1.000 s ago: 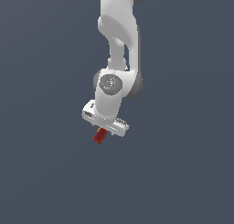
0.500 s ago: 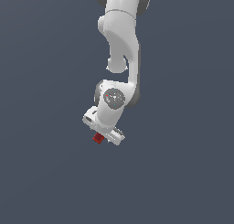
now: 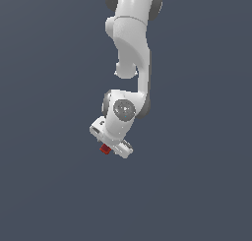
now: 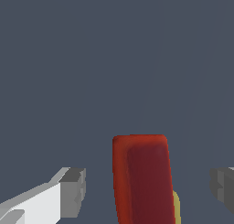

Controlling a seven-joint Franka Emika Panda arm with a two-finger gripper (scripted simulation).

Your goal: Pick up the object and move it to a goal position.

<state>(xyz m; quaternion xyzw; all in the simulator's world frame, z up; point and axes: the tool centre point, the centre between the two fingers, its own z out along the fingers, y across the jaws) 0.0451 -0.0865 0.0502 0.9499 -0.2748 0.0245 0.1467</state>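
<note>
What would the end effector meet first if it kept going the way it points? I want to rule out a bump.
The red object lies between its fingers, apart from both pads, so it would meet that first. Beyond it only plain grey background shows, though depth is hard to judge.

A plain, dark slate-blue surface (image 3: 54, 186) fills the exterior view from twelve o'clock round to six, flat and unmarked. The wrist view shows the same blue-grey ground (image 4: 114, 58) from nine o'clock across to three. No other loose items or furnishings can be made out.
</note>
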